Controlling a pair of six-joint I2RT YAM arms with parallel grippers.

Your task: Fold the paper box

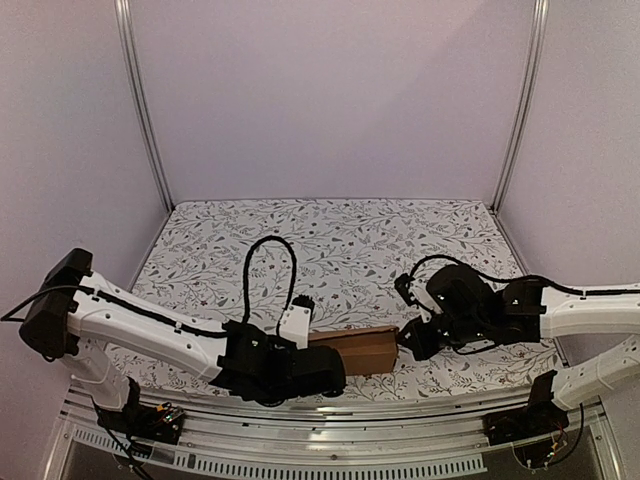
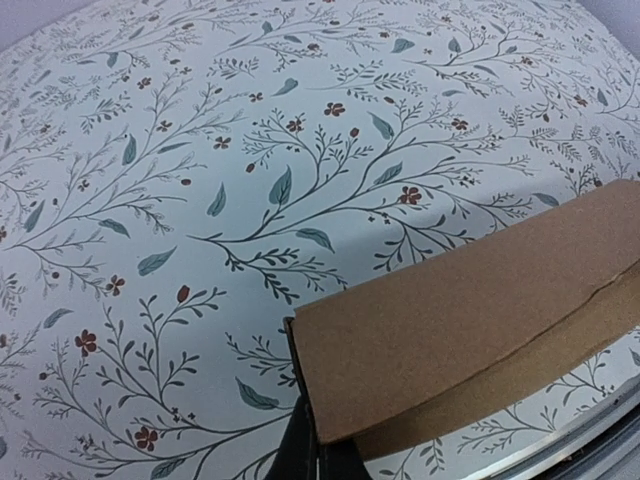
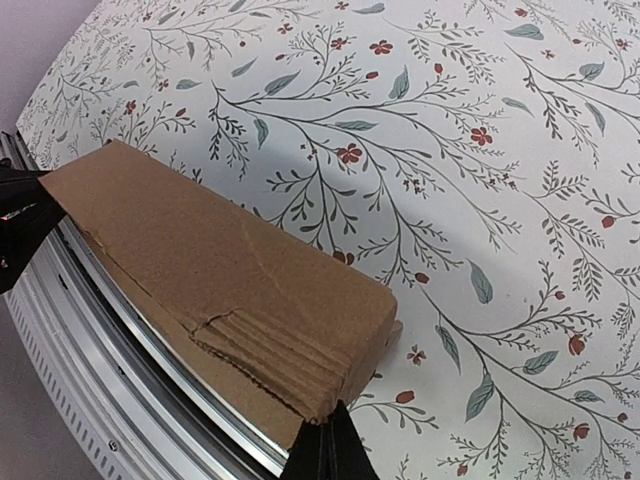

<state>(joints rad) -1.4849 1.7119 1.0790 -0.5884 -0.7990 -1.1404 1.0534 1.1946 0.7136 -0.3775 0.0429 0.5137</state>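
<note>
The paper box is a small oblong brown cardboard box lying near the table's front edge, between my two grippers. My left gripper is at its left end; in the left wrist view the fingers are together, touching the end face of the box. My right gripper is at its right end; in the right wrist view the fingers are together, with their tip against the lower corner of the box. The box top is torn and ribbed near that corner.
The table is covered by a floral cloth. A metal rail runs along the front edge right beside the box. Purple walls and frame posts enclose the back and sides.
</note>
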